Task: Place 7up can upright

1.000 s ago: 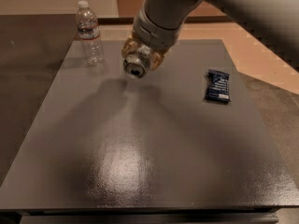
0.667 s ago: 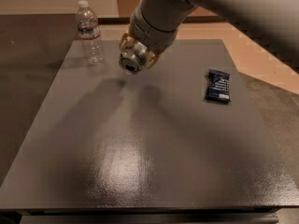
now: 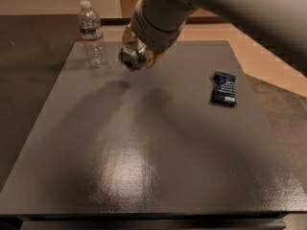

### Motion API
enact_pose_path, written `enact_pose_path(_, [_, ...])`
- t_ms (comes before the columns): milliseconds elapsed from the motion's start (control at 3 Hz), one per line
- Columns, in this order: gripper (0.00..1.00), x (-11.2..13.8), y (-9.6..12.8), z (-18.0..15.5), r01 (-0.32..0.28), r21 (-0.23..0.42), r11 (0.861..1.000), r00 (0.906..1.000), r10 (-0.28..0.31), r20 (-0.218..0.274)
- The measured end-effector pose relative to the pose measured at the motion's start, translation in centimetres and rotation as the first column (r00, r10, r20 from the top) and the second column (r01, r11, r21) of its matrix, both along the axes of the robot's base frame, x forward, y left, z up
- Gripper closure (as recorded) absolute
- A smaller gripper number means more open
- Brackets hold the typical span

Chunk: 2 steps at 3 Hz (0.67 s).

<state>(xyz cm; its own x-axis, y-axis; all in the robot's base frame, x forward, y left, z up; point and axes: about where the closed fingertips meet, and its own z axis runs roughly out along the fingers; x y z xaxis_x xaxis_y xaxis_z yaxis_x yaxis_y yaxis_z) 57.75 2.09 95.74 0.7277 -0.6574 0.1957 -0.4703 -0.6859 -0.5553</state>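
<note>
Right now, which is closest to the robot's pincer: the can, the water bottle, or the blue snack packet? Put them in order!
1. 7up can, gripped in the pincer, above the table's far part.
2. Water bottle, upright at the picture's left.
3. Blue snack packet, flat at the picture's right.

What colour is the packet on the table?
The packet is dark blue with pale markings, camera view. The gripper holds the can above the table's far side.

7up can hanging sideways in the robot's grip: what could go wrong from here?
The tool, above the far side of the table, holds the 7up can on its side; released so, it would likely land flat and roll. The water bottle stands close beside it; a swing could topple it.
</note>
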Motion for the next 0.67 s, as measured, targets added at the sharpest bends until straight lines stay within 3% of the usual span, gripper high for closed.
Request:
enact_pose_path(333, [1.0, 0.0, 0.0, 0.0, 0.0, 0.0, 1.0, 1.0, 0.0, 0.0])
enact_pose_path(667, [1.0, 0.44, -0.69, -0.25, 0.046, 0.086, 0.995, 0.995, -0.038, -0.093])
